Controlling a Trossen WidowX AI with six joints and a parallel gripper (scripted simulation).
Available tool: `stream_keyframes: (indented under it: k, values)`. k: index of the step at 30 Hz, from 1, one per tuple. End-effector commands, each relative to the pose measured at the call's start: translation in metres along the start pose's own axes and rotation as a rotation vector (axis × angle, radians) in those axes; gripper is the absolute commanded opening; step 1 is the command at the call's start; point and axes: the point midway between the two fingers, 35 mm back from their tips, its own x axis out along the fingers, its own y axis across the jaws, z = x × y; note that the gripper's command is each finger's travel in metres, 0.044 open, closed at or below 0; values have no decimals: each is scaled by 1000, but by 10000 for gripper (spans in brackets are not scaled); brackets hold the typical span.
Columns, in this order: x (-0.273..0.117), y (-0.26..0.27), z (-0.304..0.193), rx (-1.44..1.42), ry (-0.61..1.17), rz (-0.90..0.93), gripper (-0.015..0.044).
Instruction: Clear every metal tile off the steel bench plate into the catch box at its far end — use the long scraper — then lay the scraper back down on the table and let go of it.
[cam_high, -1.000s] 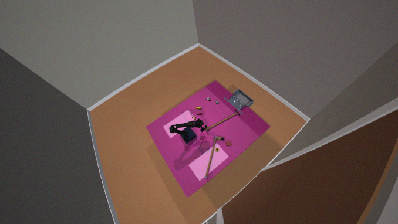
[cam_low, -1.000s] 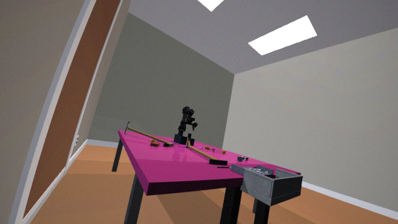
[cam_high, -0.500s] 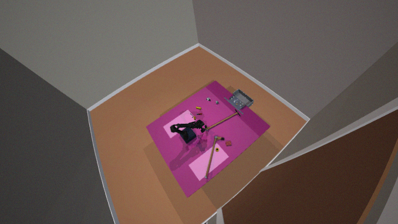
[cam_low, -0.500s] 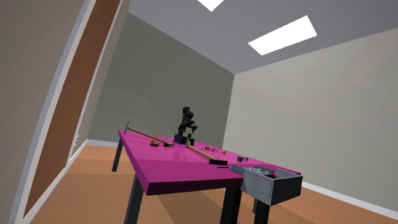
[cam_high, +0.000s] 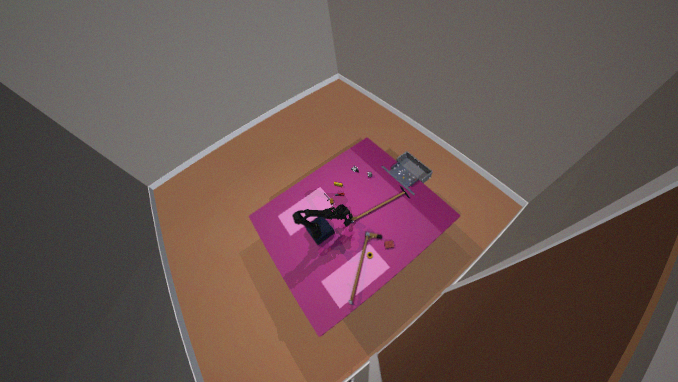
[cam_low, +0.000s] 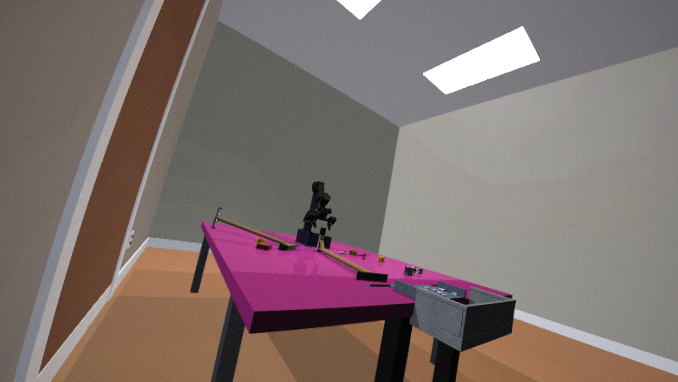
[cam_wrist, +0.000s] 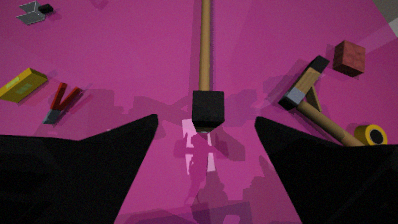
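Observation:
The long scraper (cam_high: 380, 206) (cam_low: 341, 259) (cam_wrist: 205, 50) lies on the magenta table, its wooden handle pointing at the arm and its wide dark blade near the bench plate. A black block forms its near end. My gripper (cam_high: 349, 220) (cam_low: 323, 226) (cam_wrist: 206, 119) is open and empty above that near end; in the wrist view the block shows between and slightly beyond the fingertips. The steel bench plate (cam_high: 410, 183) is at the far table edge, with several small metal tiles (cam_high: 401, 172) (cam_low: 440, 290) on it. The grey catch box (cam_high: 414, 166) (cam_low: 440, 312) adjoins its far end.
A second long wooden-handled tool (cam_high: 359, 267) (cam_low: 252, 231) (cam_wrist: 325, 121) lies to one side, near a red block (cam_high: 389, 244) (cam_wrist: 349, 58) and a yellow ring (cam_high: 370, 255). Opposite lie a yellow block (cam_high: 338, 184) (cam_wrist: 23, 85), red-handled pliers (cam_wrist: 65, 100) and metal clips (cam_high: 355, 169).

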Motion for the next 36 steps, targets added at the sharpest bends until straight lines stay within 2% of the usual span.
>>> stream_keyframes:
  k: [1, 34, 36]
  values:
    - [6, -1, 0, 5, 3, -6, 440]
    - [55, -1, -4, 5, 1, -5, 440]
    - [50, 0, -2, 0, -2, 0, 387]
